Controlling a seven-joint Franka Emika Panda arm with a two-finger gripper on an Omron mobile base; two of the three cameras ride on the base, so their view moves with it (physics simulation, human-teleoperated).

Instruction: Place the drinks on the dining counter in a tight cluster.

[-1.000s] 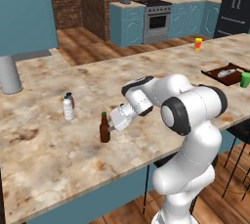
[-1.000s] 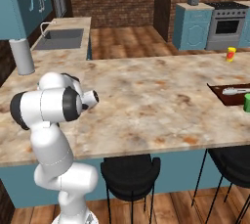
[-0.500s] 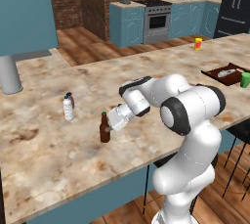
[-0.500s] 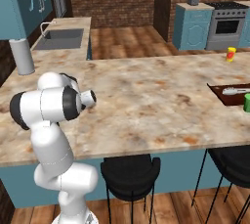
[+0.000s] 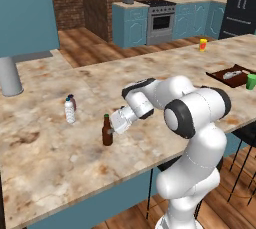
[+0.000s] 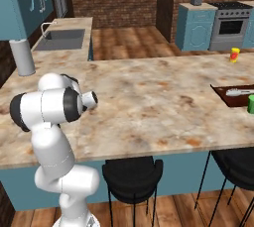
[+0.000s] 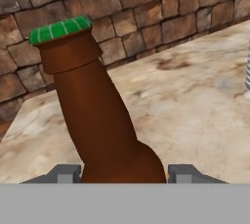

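The brown glass bottle with a green cap point(image 5: 107, 131) stands upright on the beige marbled dining counter point(image 5: 60, 158), near its front edge. My gripper point(image 5: 114, 127) is level with the bottle's upper body and open. In the hand view the bottle point(image 7: 105, 120) sits between my two fingertips point(image 7: 62, 173), very close to each. The clear water bottle point(image 5: 69, 111) stands further left and back. The dark maroon can point(image 5: 73, 101) is right behind it, partly hidden. The two stand apart from the brown bottle.
A grey cylinder point(image 5: 9, 75) stands at the counter's far left. At the right end are a dark tray point(image 5: 220, 74), a green cup point(image 5: 251, 81) and a small yellow-and-red container point(image 5: 203, 44). Black stools point(image 6: 133, 174) stand under the counter edge.
The hand has edged slightly left, closer around the brown bottle. The bottle, the water bottle and the can have stayed in place.
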